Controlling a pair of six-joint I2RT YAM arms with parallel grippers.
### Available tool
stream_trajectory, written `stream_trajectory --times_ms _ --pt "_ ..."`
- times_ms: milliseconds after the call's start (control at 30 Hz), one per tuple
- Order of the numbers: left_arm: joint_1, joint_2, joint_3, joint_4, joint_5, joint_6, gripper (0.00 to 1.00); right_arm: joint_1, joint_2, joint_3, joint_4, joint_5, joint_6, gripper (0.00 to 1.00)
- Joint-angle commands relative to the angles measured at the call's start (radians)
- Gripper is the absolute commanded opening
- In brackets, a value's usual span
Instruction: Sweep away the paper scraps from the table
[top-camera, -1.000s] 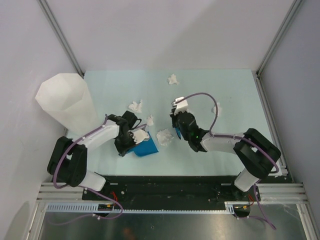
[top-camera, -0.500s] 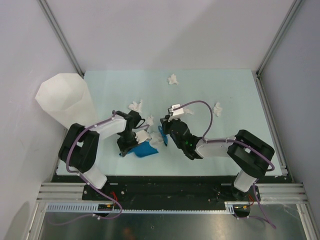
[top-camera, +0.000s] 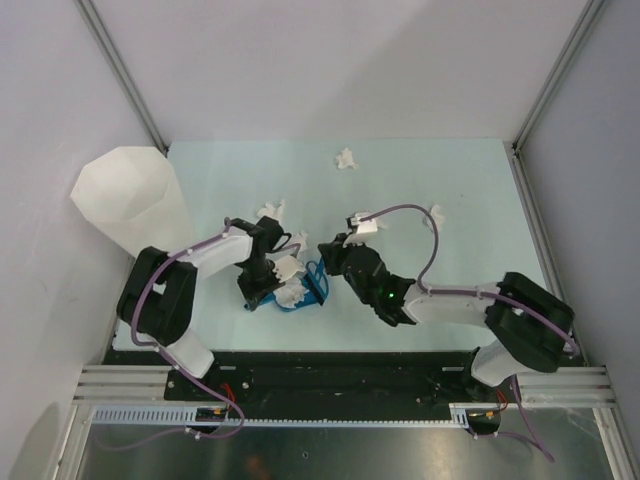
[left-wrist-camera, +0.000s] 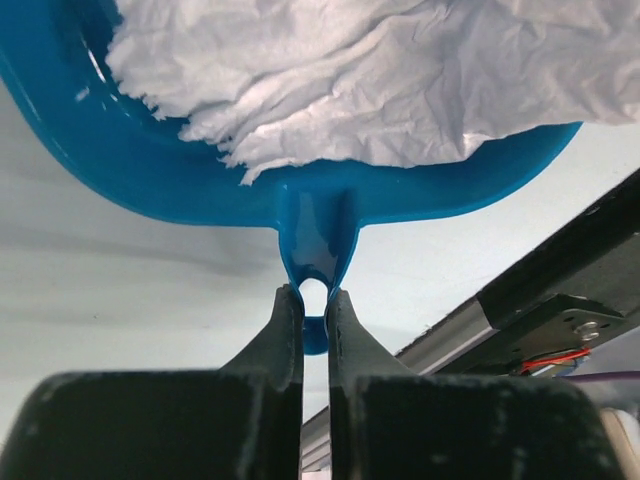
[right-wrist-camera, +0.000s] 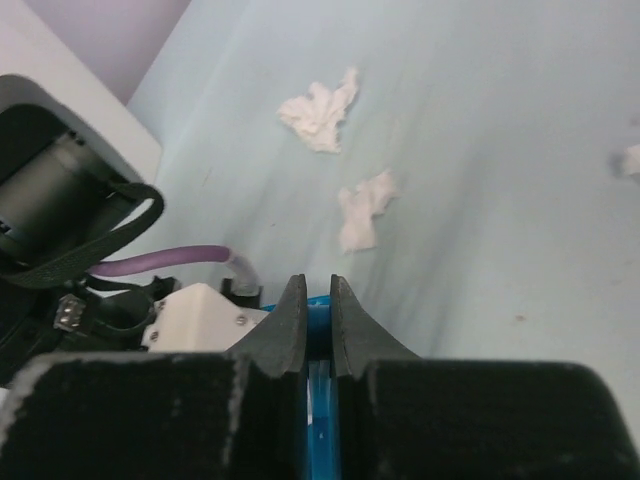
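- Hidden or cut off: in the left wrist view the dustpan (left-wrist-camera: 150, 170) runs off the top and left side, so only its back wall and handle stub show. From above it is mostly buried under the left arm and its own load.
- The right gripper (right-wrist-camera: 316, 298) has its fingers pressed onto a thin blue piece (right-wrist-camera: 318, 345), seen edge-on. That piece looks like the dustpan's hand brush.
- One wad (right-wrist-camera: 630, 160) is cropped by the right edge of the right wrist view. Another (top-camera: 435, 215) sits partly behind the right arm's purple cable (top-camera: 400, 210).
- The left gripper (left-wrist-camera: 312, 300) is clamped on the dustpan's handle stub.
- Paper scraps (left-wrist-camera: 350, 80): a crumpled heap lies inside the pan, spilling over its rim. Loose wads lie on the table (top-camera: 470, 180): one near the far edge (top-camera: 345, 158), one just beyond the left wrist (top-camera: 272, 210), and two close together ahead of the right fingers (right-wrist-camera: 320, 110) (right-wrist-camera: 362, 210).
- Axis: the wads are irregular, with no clear long axis. The table's long side runs left to right in front of the arms. The pan's handle points straight back at the left gripper, and its broad side lies across that view.
- A white bin (top-camera: 125, 200) stands upright at the table's left edge, well apart from the pan.
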Motion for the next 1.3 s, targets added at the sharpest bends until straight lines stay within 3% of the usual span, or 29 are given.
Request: stream_trajectory --times_ms 0,267,533,933,1267 --pt "0.01 -0.106 0.044 -0.001 0.119 -0.028 0.0 -0.016 -0.194 0.002 -0.1 0.187 -0.113 0.0" --pt "0.023 -0.174 0.166 0.017 0.284 -0.159 0.0 -0.05 -0.498 0.002 -0.117 0.388 -0.429 0.0" --pt "0.091 -0.198 0.37 0.017 0.255 -0.251 0.0 -0.156 -0.59 -0.001 -0.254 0.335 -0.399 0.0" --pt "0.401 -0.269 0.631 -0.066 0.257 -0.26 0.0 -0.173 -0.544 -0.038 -0.286 0.238 -0.365 0.0" --pt "0.726 -0.198 0.962 -0.285 0.302 -0.185 0.0 -0.174 -0.513 -0.062 -0.291 0.177 -0.332 0.0"
